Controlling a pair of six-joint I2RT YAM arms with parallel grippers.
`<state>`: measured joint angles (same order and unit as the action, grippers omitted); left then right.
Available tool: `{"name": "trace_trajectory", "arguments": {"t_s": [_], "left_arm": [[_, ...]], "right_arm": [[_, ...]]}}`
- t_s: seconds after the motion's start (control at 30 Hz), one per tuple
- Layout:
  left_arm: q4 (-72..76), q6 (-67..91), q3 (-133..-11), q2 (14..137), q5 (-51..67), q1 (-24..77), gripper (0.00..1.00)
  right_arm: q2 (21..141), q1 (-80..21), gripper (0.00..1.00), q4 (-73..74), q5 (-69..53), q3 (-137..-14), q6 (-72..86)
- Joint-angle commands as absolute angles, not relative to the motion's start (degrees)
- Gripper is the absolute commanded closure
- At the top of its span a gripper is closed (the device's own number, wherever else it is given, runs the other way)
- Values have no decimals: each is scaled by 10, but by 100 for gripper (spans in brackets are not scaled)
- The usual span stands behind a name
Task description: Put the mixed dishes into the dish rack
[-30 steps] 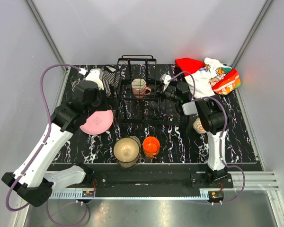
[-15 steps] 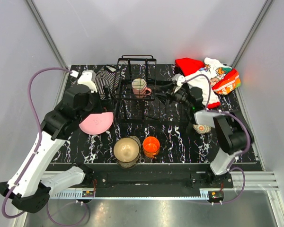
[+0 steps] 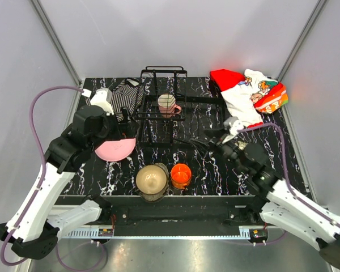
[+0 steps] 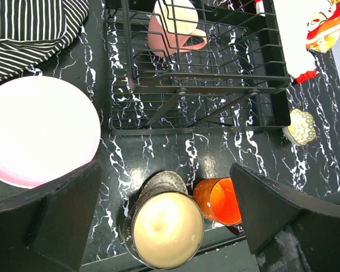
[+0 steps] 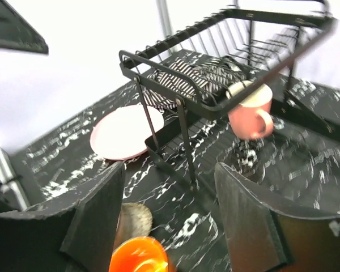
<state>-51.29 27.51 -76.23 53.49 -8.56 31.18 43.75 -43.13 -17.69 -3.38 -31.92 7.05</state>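
Observation:
The black wire dish rack (image 3: 158, 122) stands at mid-table, and the cream-pink mug (image 3: 169, 104) sits in it. The pink plate (image 3: 118, 148) lies left of the rack. The brownish bowl (image 3: 152, 179) and orange cup (image 3: 181, 175) stand near the front edge. The floral cup (image 4: 301, 127) sits right of the rack. I cannot make out the tan-gold plate. My left gripper (image 3: 123, 120) hovers open and empty, high above the plate's edge. My right gripper (image 3: 214, 140) is open and empty, just off the rack's front right corner, facing the rack (image 5: 215, 107) and mug (image 5: 250, 110).
A striped black-white cloth (image 3: 124, 93) lies at the back left beside the rack. A red-white printed cloth (image 3: 249, 93) lies at the back right. Grey walls close in three sides of the table.
My right arm has pulled back from the rack towards the near right, its gripper empty. My left arm has drawn slightly left. The mug stays in the rack.

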Motion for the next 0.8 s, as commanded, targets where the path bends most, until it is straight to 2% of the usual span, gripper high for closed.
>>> {"name": "trace_trajectory", "arguments": {"t_s": [0.0, 0.1, 0.23, 0.33, 0.37, 0.57, 0.77], "left_arm": [[-497, 287, -755, 526, -63, 309, 1], [-497, 293, -750, 520, -62, 309, 1], [-496, 297, -740, 513, -65, 309, 1], [-495, 301, -732, 512, -63, 309, 1], [-494, 303, -730, 512, -62, 309, 1], [-492, 308, -719, 509, -61, 309, 1], [-488, 312, -707, 506, -55, 309, 1]], "right_arm": [[344, -468, 28, -4, 119, -299, 151], [316, -483, 28, 61, 143, -293, 185], [325, -529, 33, 91, 168, -287, 221], [342, -594, 33, 100, 267, -276, 250], [348, -654, 33, 109, 347, -273, 271], [452, -901, 31, 121, 605, -298, 340], [576, -1029, 30, 62, 735, -309, 360]]}}
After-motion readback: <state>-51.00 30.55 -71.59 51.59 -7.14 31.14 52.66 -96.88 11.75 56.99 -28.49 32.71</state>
